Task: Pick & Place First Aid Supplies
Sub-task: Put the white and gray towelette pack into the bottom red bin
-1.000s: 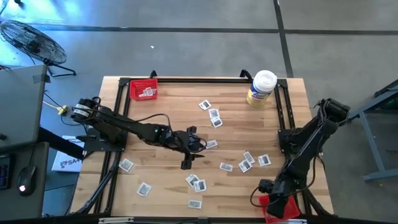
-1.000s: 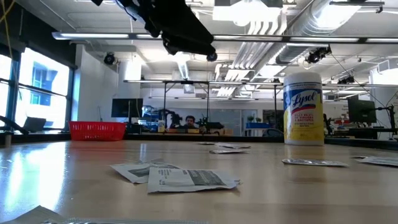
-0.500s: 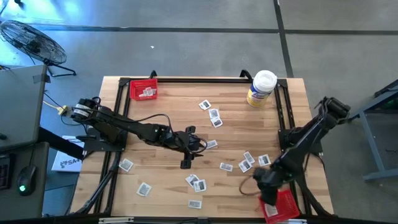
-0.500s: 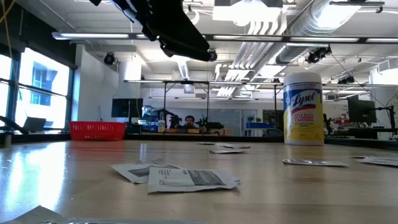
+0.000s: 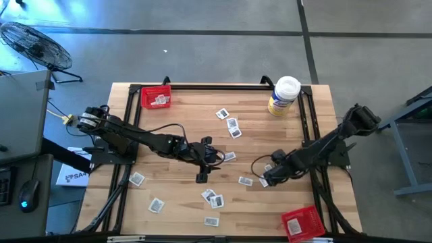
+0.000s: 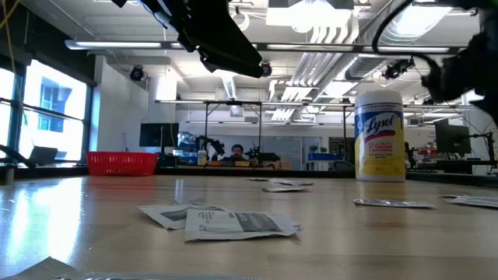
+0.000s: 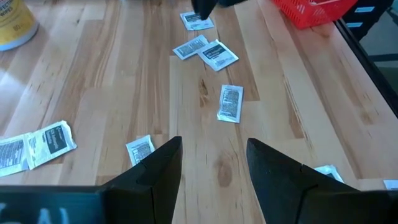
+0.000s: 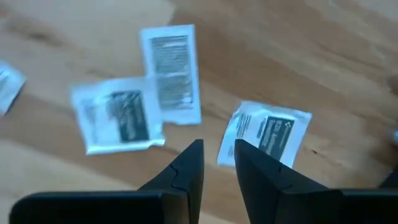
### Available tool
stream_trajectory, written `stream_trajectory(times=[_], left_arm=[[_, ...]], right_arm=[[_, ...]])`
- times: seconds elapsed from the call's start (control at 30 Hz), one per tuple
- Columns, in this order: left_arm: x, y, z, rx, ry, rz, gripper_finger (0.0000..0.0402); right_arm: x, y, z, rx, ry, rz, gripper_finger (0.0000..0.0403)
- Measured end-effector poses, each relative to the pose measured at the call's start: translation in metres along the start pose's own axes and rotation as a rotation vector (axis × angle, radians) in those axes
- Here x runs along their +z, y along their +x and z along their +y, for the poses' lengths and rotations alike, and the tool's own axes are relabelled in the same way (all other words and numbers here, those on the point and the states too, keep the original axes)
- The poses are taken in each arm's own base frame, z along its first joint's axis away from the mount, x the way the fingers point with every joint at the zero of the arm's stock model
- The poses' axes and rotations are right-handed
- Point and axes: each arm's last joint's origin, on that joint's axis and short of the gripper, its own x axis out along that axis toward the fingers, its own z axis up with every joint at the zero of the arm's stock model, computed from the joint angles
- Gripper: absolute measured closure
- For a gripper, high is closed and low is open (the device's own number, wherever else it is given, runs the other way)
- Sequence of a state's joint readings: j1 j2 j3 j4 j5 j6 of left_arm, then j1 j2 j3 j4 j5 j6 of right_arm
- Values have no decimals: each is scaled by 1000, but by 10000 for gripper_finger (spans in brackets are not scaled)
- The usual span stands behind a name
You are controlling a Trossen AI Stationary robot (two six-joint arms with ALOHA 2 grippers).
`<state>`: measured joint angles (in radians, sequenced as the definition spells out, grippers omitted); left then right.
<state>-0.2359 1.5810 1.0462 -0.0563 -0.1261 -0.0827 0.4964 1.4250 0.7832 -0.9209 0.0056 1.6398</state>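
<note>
Several small white-and-grey first aid packets lie flat and scattered on the wooden table, among them one group toward the far side and another near the front. My right gripper points down over three packets. Its fingers stand a narrow gap apart with nothing between them. My left gripper hangs open above mid-table, and in its wrist view its fingers are clear of the packets.
A red tray holding packets stands at the far left corner. A second red tray sits at the near right edge. A white-lidded yellow tub stands at the far right. Black frame rails run along the table's sides.
My right gripper has swung from above the near-right red tray toward the table's middle and far side, sinking a little and tipping to point straight down over the packets. My left arm has kept still.
</note>
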Motion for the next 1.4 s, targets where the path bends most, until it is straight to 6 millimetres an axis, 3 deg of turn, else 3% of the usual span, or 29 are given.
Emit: stream_trajectory(times=[0.37,0.93,1.2,1.4], left_arm=[[-1,0,0,0,1,6,223],[-1,0,0,-3,0,7,223],[-1,0,0,-3,-3,7,223],[-1,0,0,-3,-3,7,223]], right_arm=[[16,29,-17,-24,80,20,320],[17,35,-18,7,98,62,323],[17,36,-18,6,90,83,393],[15,31,-17,-17,30,113,399]])
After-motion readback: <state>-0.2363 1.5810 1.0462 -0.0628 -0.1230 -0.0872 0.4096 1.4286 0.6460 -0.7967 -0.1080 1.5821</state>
